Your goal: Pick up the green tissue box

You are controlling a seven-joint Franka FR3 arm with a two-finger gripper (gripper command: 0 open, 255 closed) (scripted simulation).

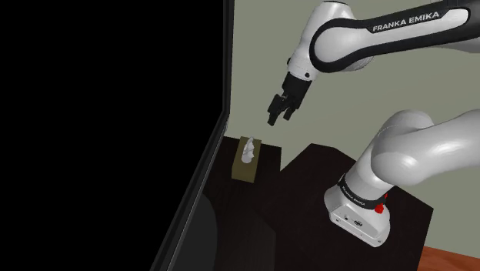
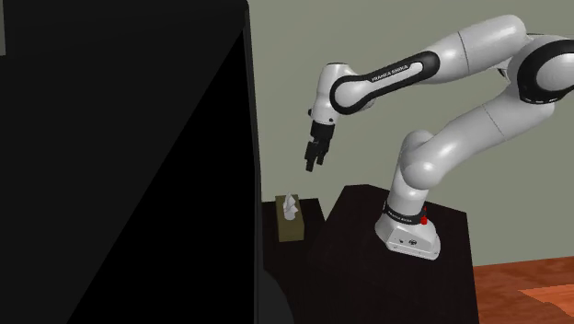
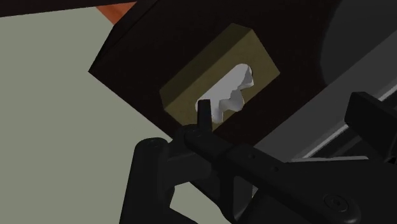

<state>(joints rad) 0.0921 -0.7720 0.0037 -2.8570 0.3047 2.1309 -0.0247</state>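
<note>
My gripper [image 1: 278, 120] hangs in the air with its two fingers apart and nothing between them. In the shoulder view the olive-green tissue box [image 1: 246, 162] lies at about 7 o'clock from it, well below on the low dark surface [image 1: 265, 208], close beside the tall black panel [image 1: 115, 131]. The second exterior view agrees: the box sits between 6 and 7 o'clock from the gripper. A white tissue [image 1: 248, 151] sticks up from its top. In the shoulder view its long axis runs roughly 12 to 6. Through the wrist view that axis lies at a slant across the line between my fingers, so I judge the hand needs only a partial turn to straddle the short width while descending.
</note>
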